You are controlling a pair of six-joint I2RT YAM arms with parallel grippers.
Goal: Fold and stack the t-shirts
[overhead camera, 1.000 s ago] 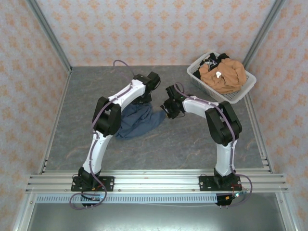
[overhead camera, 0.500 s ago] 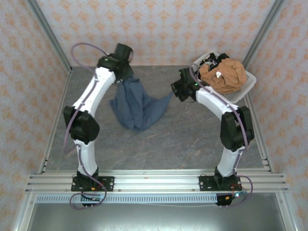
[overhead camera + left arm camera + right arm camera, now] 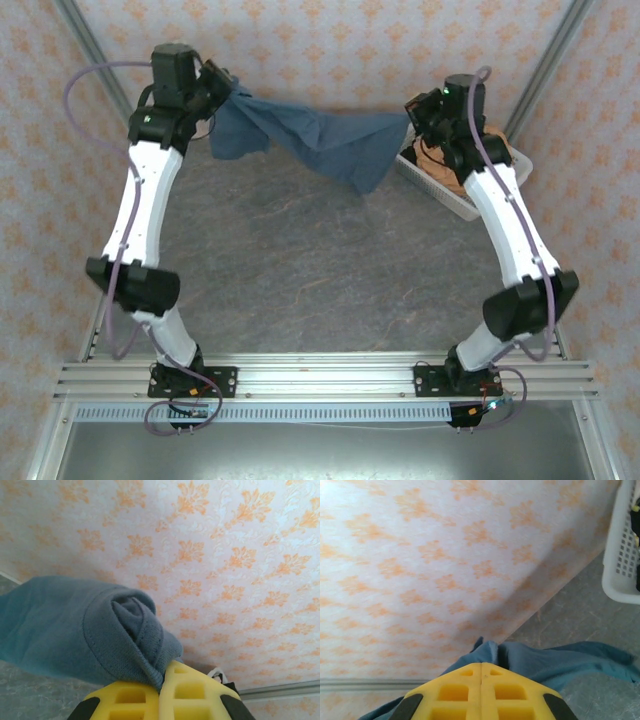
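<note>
Seen from above, the left gripper [image 3: 214, 86] and right gripper [image 3: 413, 119] hold the slate-blue t-shirt [image 3: 320, 140] strung in the air between them, apparently to spread it out for folding. It hangs near the back wall, over the grey stone-look table [image 3: 300, 270], with the white basket [image 3: 445, 197] at right. At the left wrist, yellow jaws are pinched tight on a bunched hem against orange-patterned wallpaper [image 3: 225, 555]. At the right wrist, the jaws are clamped on the opposite edge, with cloth trailing toward the basket.
</note>
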